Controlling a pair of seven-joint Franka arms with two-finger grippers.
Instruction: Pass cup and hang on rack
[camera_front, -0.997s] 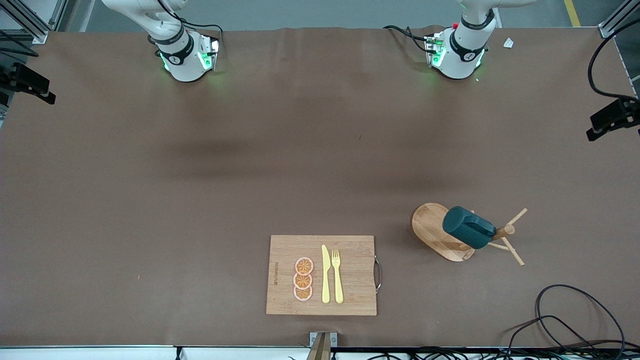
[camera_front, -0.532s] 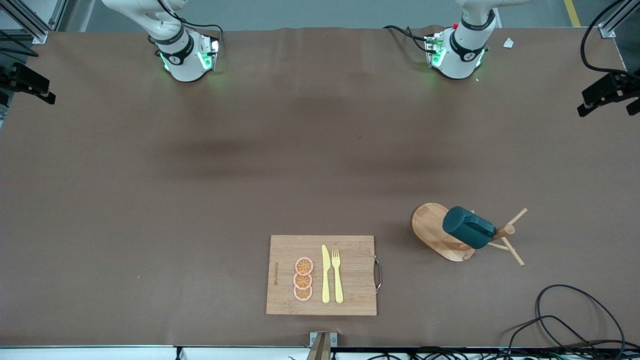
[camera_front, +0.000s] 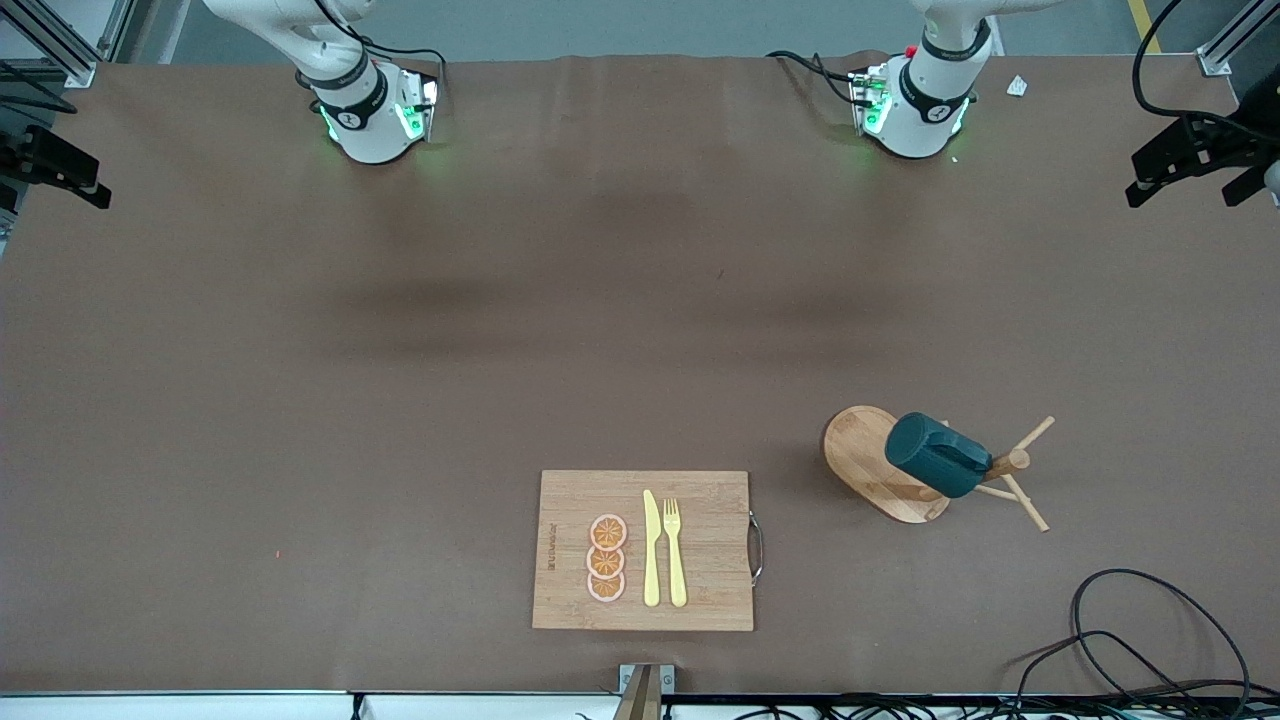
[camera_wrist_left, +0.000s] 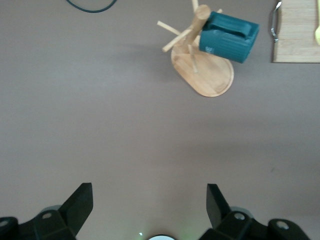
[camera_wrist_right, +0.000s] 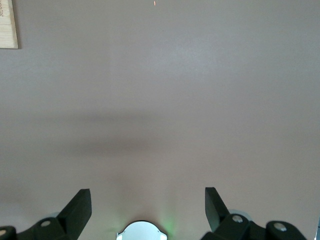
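Note:
The dark teal cup (camera_front: 938, 455) hangs tilted on a peg of the light wooden rack (camera_front: 862, 455), which stands toward the left arm's end of the table, near the front camera. The left wrist view shows the cup (camera_wrist_left: 229, 36) on the rack (camera_wrist_left: 209, 77) from high above. My left gripper (camera_wrist_left: 149, 186) is open and empty, high over bare table near the side edge. My right gripper (camera_wrist_right: 147, 190) is open and empty, high over bare table by its own base. Both grippers show at the sides of the front view.
A wooden cutting board (camera_front: 700, 550) with a yellow knife (camera_front: 651, 550), a yellow fork (camera_front: 675, 555) and orange slices (camera_front: 606, 558) lies beside the rack, at the table's near edge. Black cables (camera_front: 1150, 640) lie near the corner. My black grippers hang at the table's side edges.
My left gripper has moved farther from the front camera. The cup, the rack and the board have not moved.

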